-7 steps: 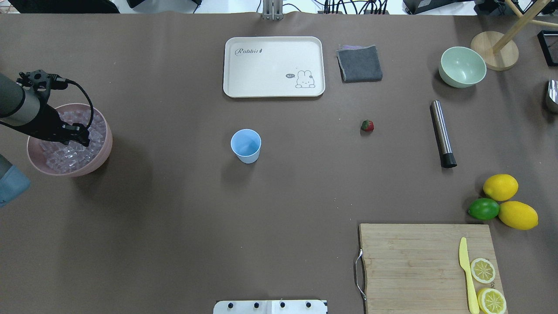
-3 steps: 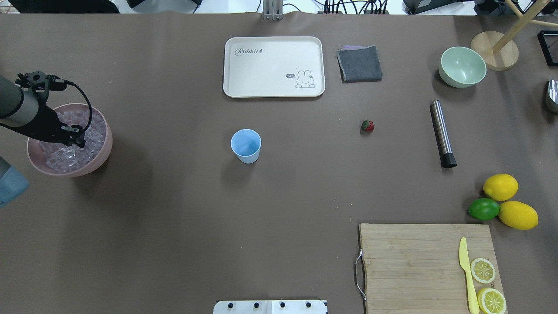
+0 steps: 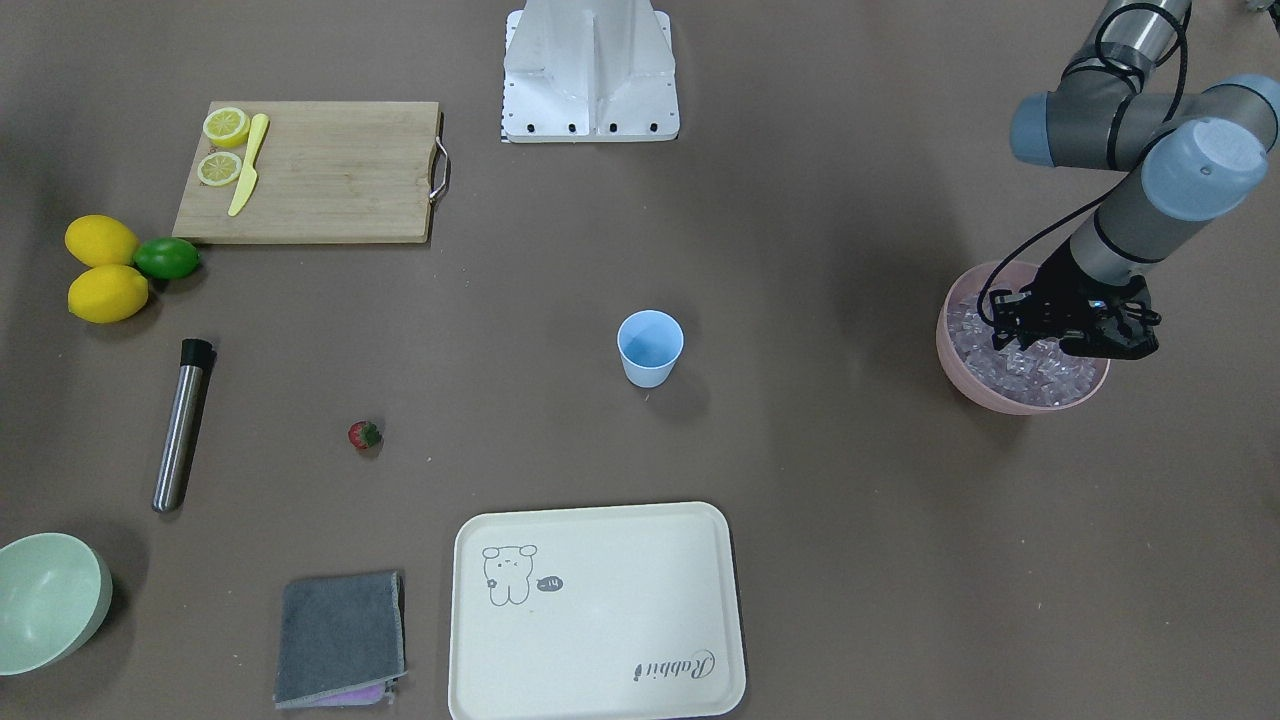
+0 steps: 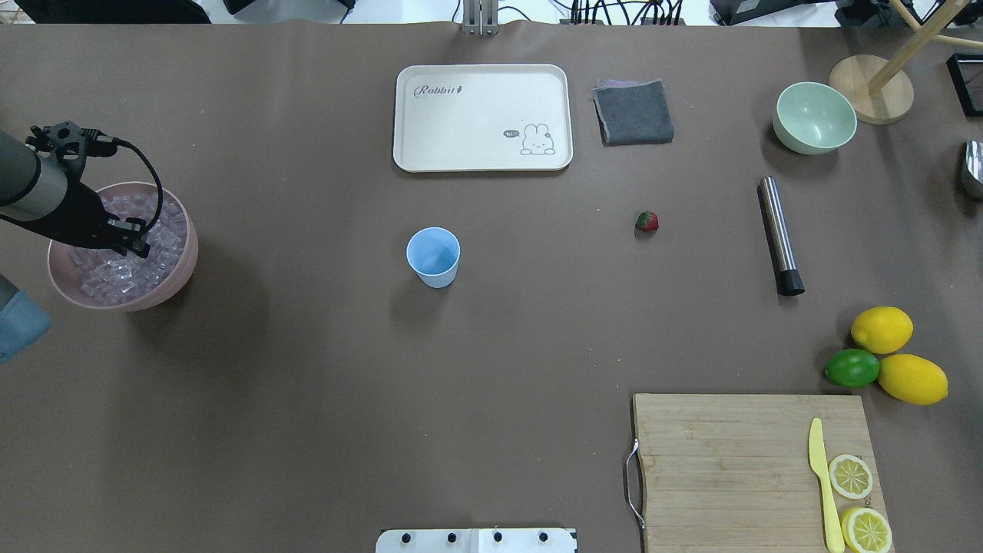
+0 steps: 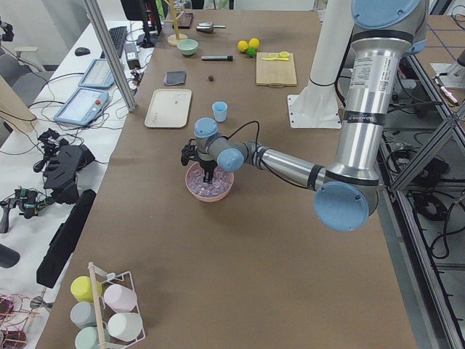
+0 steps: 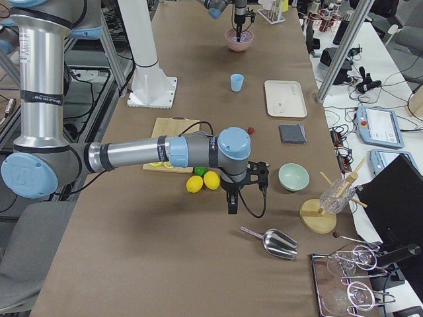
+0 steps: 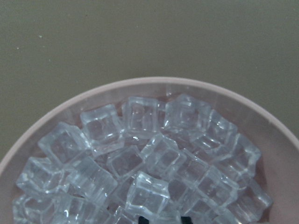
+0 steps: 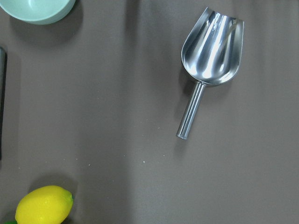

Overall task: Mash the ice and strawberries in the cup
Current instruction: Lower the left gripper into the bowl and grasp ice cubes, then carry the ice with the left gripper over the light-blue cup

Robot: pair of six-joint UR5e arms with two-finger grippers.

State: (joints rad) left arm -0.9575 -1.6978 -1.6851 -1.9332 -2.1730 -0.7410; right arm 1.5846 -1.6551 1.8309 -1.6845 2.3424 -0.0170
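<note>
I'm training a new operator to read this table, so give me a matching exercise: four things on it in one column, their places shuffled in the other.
Things
1. ice
2. strawberry
3. cup
4. yellow knife

Places
a. on the wooden cutting board
b. heaped in the pink bowl
c. standing upright on bare table, near the middle
d. lying on bare table, between cup and metal cylinder

Pairs: 1-b, 2-d, 3-c, 4-a.

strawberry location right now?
In the overhead view the strawberry lies right of centre, between the light-blue cup and the steel cylinder, nearer the robot than the grey cloth.
</note>
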